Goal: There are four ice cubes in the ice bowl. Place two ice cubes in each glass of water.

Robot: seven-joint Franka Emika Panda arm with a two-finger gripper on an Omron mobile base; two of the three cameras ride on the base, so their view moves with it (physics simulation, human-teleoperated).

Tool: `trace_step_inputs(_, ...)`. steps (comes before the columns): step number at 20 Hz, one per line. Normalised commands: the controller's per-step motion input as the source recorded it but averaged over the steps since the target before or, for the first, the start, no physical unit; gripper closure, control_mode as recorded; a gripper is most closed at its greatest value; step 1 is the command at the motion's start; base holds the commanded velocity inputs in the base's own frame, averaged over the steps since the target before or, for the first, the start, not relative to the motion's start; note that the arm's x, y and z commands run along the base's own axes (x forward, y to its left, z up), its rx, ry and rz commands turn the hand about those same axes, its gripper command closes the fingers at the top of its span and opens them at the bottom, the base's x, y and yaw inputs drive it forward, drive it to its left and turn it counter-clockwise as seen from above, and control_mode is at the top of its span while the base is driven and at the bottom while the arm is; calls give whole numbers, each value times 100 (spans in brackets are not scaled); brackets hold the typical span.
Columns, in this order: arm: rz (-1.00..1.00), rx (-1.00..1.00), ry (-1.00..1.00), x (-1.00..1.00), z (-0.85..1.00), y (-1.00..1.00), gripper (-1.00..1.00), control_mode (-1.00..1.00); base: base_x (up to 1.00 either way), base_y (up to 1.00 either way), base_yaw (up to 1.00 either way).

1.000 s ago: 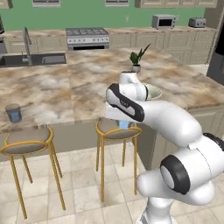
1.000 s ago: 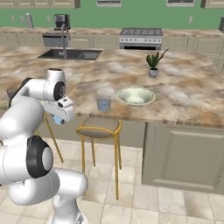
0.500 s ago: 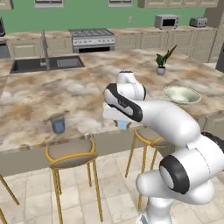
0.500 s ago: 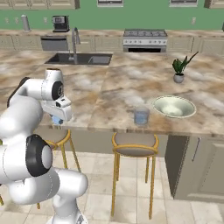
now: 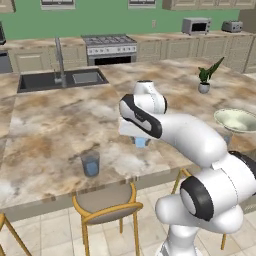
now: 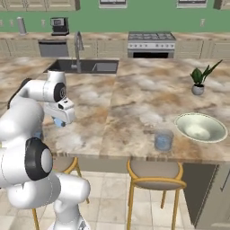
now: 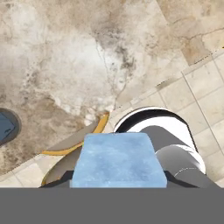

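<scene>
My gripper [image 5: 141, 140] [image 6: 59, 120] hangs over the marble counter's near edge, shut on a light-blue ice cube [image 5: 141, 143] [image 6: 59, 122]. Seen from the hand, that ice cube [image 7: 118, 159] lies large between the fingers, above counter edge and stool. One glass of water [image 5: 90, 163] stands near the counter's front edge, left of the cube; it also peeks in at the hand view's left edge [image 7: 6, 126]. The other glass of water [image 6: 163, 140] stands just left of the ice bowl [image 6: 201, 127] [image 5: 237, 120]. I see no cubes inside the bowl.
A small potted plant [image 5: 204, 87] [image 6: 198, 89] stands behind the bowl. The sink [image 5: 60, 80] [image 6: 85, 66] with its tap lies at the counter's far side. Yellow-framed stools [image 5: 105, 202] [image 6: 155, 173] stand below the front edge.
Both base views have slid sideways as the base drives left along the counter; the bowl and plant now sit further right. The gripper keeps the cube with the same grip.
</scene>
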Motion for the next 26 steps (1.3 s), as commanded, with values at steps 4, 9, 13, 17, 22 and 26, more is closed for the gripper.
trace_step_inputs(4, 0, 0, 0, 0, 0, 0, 100, 100, 70, 1, 12)
trace_step_inputs(9, 0, 0, 0, 0, 0, 0, 100, 100, 57, 5, 8)
trace_step_inputs(13, 0, 0, 0, 0, 0, 0, 100, 100, 12, 1, 0)
trace_step_inputs(17, 0, 0, 0, 0, 0, 0, 100, 100, 0, 0, 0)
trace_step_inputs(22, 0, 0, 0, 0, 0, 0, 100, 100, 0, 0, 0)
trace_step_inputs(26, 0, 0, 0, 0, 0, 0, 100, -100, 0, 0, 0)
